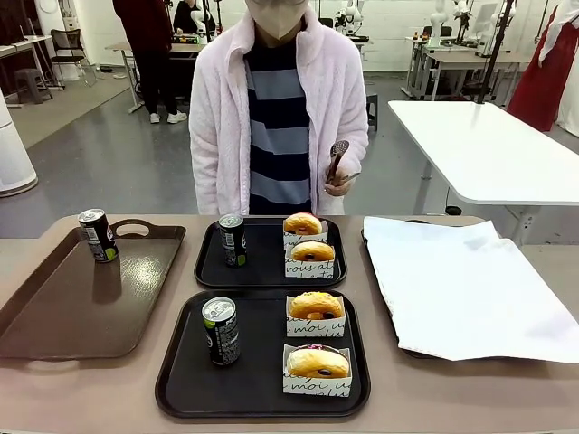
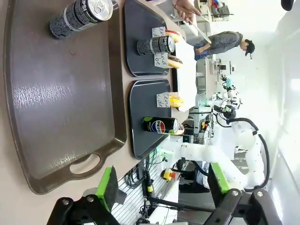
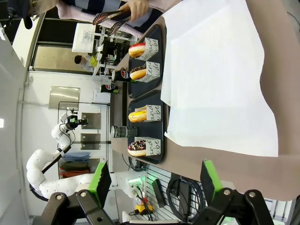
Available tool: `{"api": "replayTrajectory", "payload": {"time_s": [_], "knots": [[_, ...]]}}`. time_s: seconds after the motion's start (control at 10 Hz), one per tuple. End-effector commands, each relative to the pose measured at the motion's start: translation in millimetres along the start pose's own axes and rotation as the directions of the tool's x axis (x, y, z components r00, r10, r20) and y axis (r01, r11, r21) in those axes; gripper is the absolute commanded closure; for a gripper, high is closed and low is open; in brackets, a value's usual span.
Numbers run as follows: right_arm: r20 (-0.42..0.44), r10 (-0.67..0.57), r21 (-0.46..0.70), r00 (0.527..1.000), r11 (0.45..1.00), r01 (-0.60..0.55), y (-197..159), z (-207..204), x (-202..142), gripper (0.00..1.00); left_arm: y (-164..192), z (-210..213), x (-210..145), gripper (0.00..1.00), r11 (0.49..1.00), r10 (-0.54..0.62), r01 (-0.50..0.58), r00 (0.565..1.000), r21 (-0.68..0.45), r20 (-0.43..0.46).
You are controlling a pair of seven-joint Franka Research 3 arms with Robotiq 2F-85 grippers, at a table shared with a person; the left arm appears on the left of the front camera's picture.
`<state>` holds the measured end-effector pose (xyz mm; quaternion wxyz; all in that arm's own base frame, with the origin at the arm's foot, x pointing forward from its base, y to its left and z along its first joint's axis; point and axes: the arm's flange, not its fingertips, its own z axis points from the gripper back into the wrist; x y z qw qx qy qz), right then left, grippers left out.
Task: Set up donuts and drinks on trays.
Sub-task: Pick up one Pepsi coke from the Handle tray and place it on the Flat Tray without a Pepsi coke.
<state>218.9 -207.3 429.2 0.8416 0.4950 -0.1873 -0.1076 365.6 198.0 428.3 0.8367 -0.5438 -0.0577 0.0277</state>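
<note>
the near black tray (image 1: 181, 375) serves as the landmark for this setup. it carries one can (image 1: 221, 330) upright on its left half and two sleeved donuts (image 1: 316, 308) stacked front to back on its right half. directly beyond it, the far black tray (image 1: 268, 268) holds a matching load: a can (image 1: 232, 240) at its left and two sleeved donuts (image 1: 302, 225) at its right. to the left of the near black tray lies the glossy brown tray (image 1: 54, 316) with handles, and one spare can (image 1: 97, 235) stands at its far end. to the right of the near black tray lies the paper-lined tray (image 1: 470, 289), with nothing on the paper. beyond the far black tray a person stands with tongs (image 1: 336, 158) raised in one hand (image 1: 340, 183), clear of the table. the left gripper (image 2: 161, 187) hangs with its green pads spread wide and nothing between them, off the handle end of the brown tray. the right gripper (image 3: 154, 180) is likewise spread wide and empty, off the edge of the paper-lined tray. judged from the layout, both black trays look complete and the placing step appears finished. the next move likely calls only for confirming the arrangement; should the spare can be wanted, the left gripper is nearest and would need an upright side grasp.
</note>
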Motion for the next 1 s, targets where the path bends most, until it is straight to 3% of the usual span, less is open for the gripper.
{"api": "replayTrajectory", "payload": {"time_s": [0.0,0.9], "knots": [[0.019,0.014,0.029,1.0,0.999,-0.015,-0.2,-2.1,2.6,0.0,-1.0,-6.9,-3.1,0.0,1.0,-0.002,0.002,1.0,-0.006,-0.005],[0.019,0.014,0.029,1.0,0.999,-0.015,-0.2,-2.1,2.6,0.0,-1.0,-6.9,-3.1,0.0,1.0,-0.002,0.002,1.0,-0.006,-0.005]]}}
